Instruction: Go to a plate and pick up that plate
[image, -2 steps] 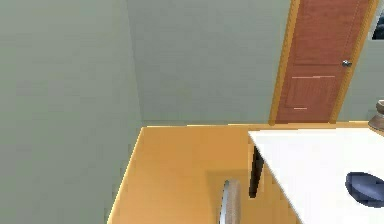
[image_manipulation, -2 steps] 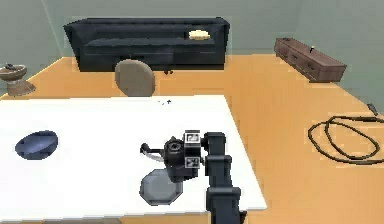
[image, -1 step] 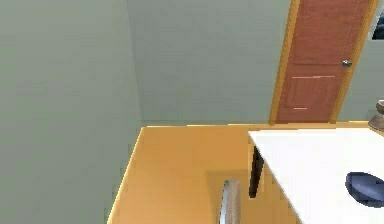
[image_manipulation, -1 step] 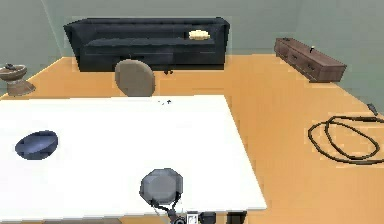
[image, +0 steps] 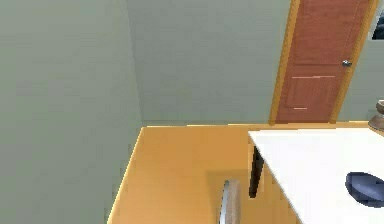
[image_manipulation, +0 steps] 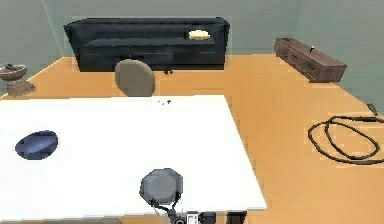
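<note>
Orange flooring (image_manipulation: 290, 110) covers the room, bounded by grey-green walls (image: 60, 90). A white table (image_manipulation: 130, 130) occupies the arm side view from 9 o'clock to 6 o'clock. One corner of it also enters the forward view at 4 o'clock. A dark blue sofa (image_manipulation: 140, 45) stands against the far wall at 12 o'clock in the arm side view. A reddish-brown door (image: 318, 60) in a lighter wooden frame sits at 1 o'clock in the forward view, with its handle (image: 346, 63) on the right side. A low brown cabinet (image_manipulation: 310, 58) lies at 2 o'clock in the arm side view, well apart from the table. A tan chair (image_manipulation: 133, 77) stands at 11 o'clock, between the sofa and the table's far edge. A black cable (image_manipulation: 345, 135) lies looped on the floor at 3 o'clock. A bowl (image_manipulation: 37, 145), dark blue and round, stands on the table at 9 o'clock in the arm side view, near the table's left end. In the forward view it appears at 4 o'clock, cut by the right edge. The gripper (image_manipulation: 160, 188) is at 6 o'clock in the arm side view, its black fingers right at the plate, a grey disc seen against the tabletop. The set of its fingers cannot be told, nor whether it holds anything. A small brown object (image_manipulation: 12, 75) of unclear kind stands at 10 o'clock, beyond the table's far-left corner. A small yellow item (image_manipulation: 200, 34) rests on the sofa at 12 o'clock.
</note>
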